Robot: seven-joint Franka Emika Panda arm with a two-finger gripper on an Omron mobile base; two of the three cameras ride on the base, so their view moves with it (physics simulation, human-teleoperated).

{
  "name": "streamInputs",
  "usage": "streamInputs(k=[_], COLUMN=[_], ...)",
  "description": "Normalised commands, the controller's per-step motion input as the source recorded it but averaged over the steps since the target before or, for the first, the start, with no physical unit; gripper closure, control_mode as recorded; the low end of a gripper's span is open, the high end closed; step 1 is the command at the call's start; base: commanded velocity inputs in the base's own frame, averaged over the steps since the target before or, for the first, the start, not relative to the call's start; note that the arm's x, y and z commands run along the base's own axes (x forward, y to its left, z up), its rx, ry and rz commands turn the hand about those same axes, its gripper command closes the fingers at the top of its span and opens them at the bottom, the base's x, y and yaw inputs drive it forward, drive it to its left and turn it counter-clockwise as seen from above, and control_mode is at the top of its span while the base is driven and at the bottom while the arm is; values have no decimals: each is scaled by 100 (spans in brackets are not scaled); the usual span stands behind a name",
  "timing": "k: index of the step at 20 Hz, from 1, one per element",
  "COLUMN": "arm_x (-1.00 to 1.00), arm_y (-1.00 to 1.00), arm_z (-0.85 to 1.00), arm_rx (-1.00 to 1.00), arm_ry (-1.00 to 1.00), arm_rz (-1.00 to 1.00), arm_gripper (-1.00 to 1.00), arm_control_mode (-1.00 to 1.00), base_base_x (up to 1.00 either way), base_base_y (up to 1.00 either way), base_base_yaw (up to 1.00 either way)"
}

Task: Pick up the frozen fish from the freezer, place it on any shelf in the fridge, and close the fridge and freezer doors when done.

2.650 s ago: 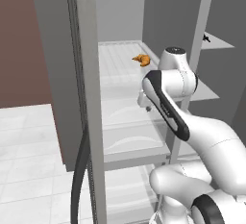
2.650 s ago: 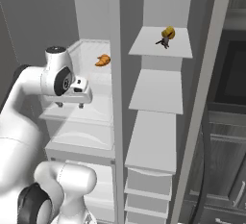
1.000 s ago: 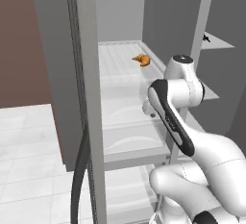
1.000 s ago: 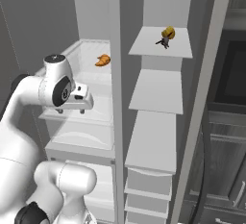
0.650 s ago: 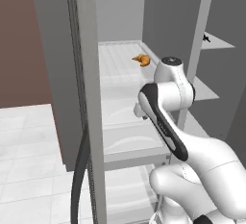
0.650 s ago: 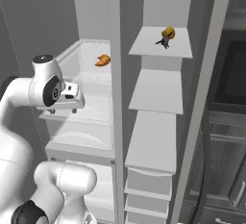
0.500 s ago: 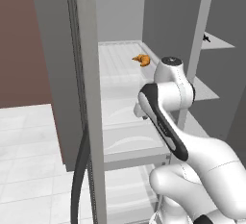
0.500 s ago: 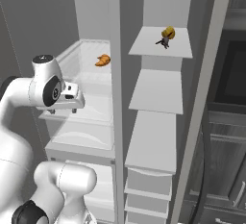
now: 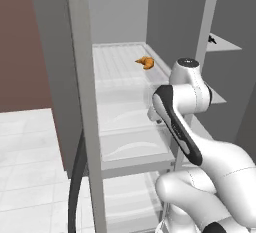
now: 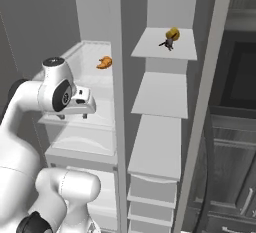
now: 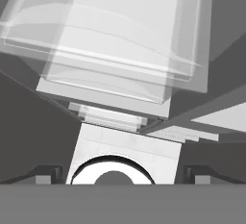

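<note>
The frozen fish (image 10: 166,43), small and dark, lies on the freezer's (image 10: 165,94) top grey shelf beside a yellow item (image 10: 173,33); it also shows as a dark speck (image 9: 212,39). My gripper (image 10: 73,116) hangs open and empty in front of the fridge's (image 9: 125,92) middle shelves, pointing down, well left of and below the fish. Its fingertips (image 11: 48,172) stand far apart above the floor, in front of the clear drawers. Both doors are swung open: the fridge door (image 9: 82,107) on the left and the freezer door (image 10: 202,117) on the right.
An orange croissant (image 9: 145,63) rests on the fridge's top translucent shelf (image 9: 117,59). A grey divider post (image 10: 116,92) separates the two compartments. Grey drawers (image 10: 150,189) sit low in the freezer. Dark curved handles (image 9: 75,182) hang on the open doors.
The arm's upper joints have swung a little sideways and back. The hand stays low in front of the fridge shelves with its jaws wide. Fish and croissant have not moved.
</note>
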Motion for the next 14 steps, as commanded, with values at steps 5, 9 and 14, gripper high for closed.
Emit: streamInputs(k=[5, 9, 14], arm_x=[0, 0, 0], arm_y=[0, 0, 0], arm_z=[0, 0, 0], arm_rx=[0, 0, 0], arm_ry=[0, 0, 0], arm_rz=[0, 0, 0], arm_gripper=[-100, -100, -100], arm_control_mode=[100, 100, 100], base_base_x=[0, -1, 9], base_base_y=[-51, -59, -39], base_base_yaw=[0, 0, 0])
